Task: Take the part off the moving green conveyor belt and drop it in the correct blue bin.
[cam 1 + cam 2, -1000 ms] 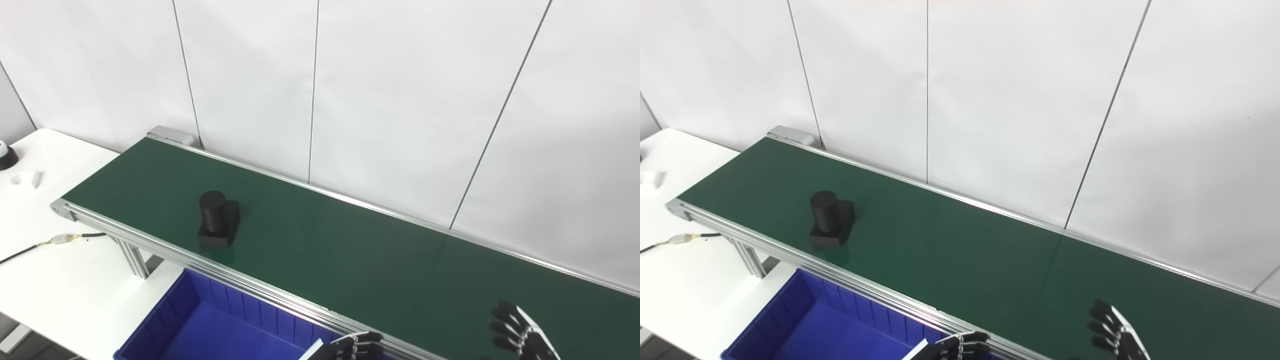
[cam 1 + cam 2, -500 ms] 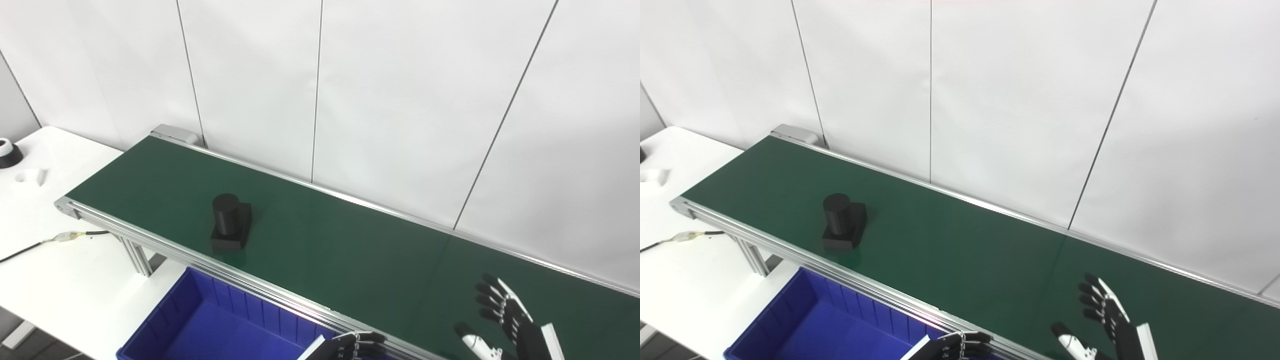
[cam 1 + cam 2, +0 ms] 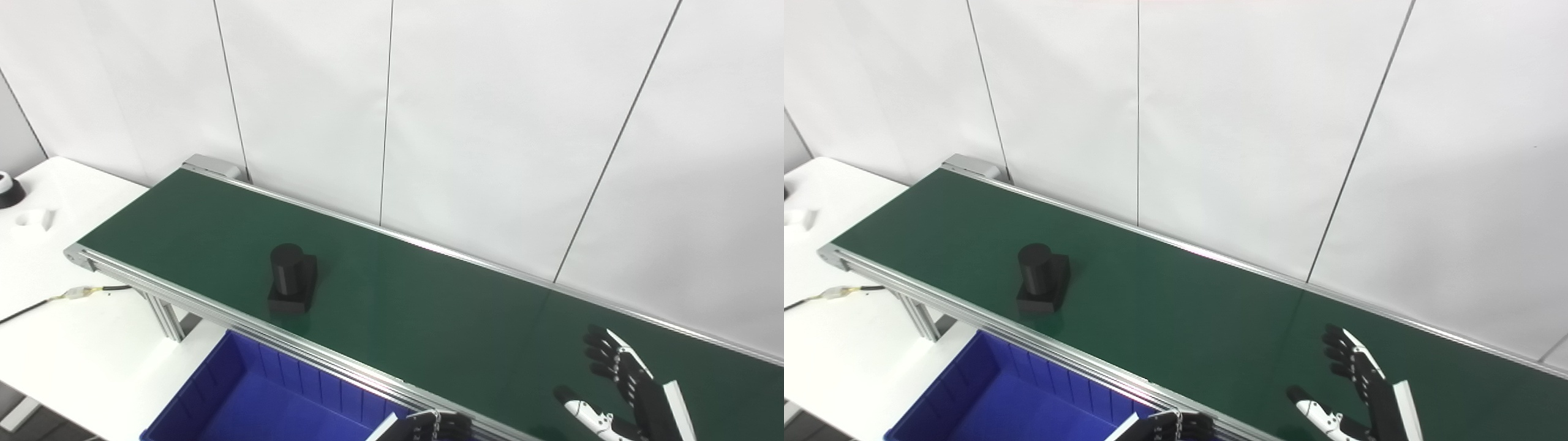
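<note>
Since the earlier frames, the black part point(image 3: 293, 286), an upright cylinder on a square base, has been carried along the green conveyor belt point(image 3: 398, 306) towards 3 o'clock, and the right hand point(image 3: 618, 392) has been raised higher over the belt. The part is seen standing near the belt's front edge, well apart from both hands. The right hand is held above the belt at about 4 o'clock of the part, its fingers point(image 3: 603, 355) spread apart and nothing held in it. Only the curled fingertips of the left hand point(image 3: 438, 424) are visible at the bottom edge; whether anything is gripped cannot be told. The blue plastic bin point(image 3: 294, 392) is placed below the belt's front rail, at 6 o'clock of the part, beside the white bench point(image 3: 67, 343).
</note>
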{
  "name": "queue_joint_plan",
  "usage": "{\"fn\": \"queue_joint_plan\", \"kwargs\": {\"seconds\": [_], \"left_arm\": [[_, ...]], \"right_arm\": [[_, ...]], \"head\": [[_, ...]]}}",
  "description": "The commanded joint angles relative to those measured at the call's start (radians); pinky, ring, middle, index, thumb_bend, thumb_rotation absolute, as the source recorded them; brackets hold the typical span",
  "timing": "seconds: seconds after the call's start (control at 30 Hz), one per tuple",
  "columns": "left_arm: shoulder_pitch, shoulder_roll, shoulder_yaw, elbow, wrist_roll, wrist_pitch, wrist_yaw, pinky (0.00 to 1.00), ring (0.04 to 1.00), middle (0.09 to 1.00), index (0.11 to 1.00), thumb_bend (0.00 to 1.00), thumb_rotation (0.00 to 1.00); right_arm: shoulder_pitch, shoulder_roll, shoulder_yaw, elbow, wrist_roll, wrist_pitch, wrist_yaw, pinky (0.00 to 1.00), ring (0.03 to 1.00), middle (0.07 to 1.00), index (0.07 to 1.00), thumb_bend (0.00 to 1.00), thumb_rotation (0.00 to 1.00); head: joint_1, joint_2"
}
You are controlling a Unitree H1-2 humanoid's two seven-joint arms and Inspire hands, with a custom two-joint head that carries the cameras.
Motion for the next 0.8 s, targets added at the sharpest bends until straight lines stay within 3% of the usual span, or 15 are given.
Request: {"fn": "queue_joint_plan", "kwargs": {"seconds": [0.0,0.5,0.77], "left_arm": [[-0.025,-0.014,-0.004,-0.014,-0.009,-0.017,-0.006,0.72,0.783,0.802,0.834,0.98,0.28],[-0.019,-0.009,-0.006,-0.021,-0.005,-0.025,-0.008,0.7,0.772,0.8,0.832,0.98,0.3],[-0.02,-0.008,-0.006,-0.025,-0.002,-0.023,-0.008,0.69,0.766,0.789,0.831,0.99,0.31]], "right_arm": [[-0.026,-0.005,0.001,-0.028,-0.001,-0.011,0.0,0.76,0.808,0.831,0.84,0.6,0.25],[-0.039,0.001,0.02,-0.055,-0.026,-0.012,0.005,0.75,0.796,0.82,0.84,0.61,0.27],[-0.068,0.003,0.024,-0.006,-0.024,-0.025,0.003,0.75,0.805,0.825,0.854,0.62,0.31]], "head": [[0.001,0.0],[-0.027,0.012],[-0.043,0.02]]}}
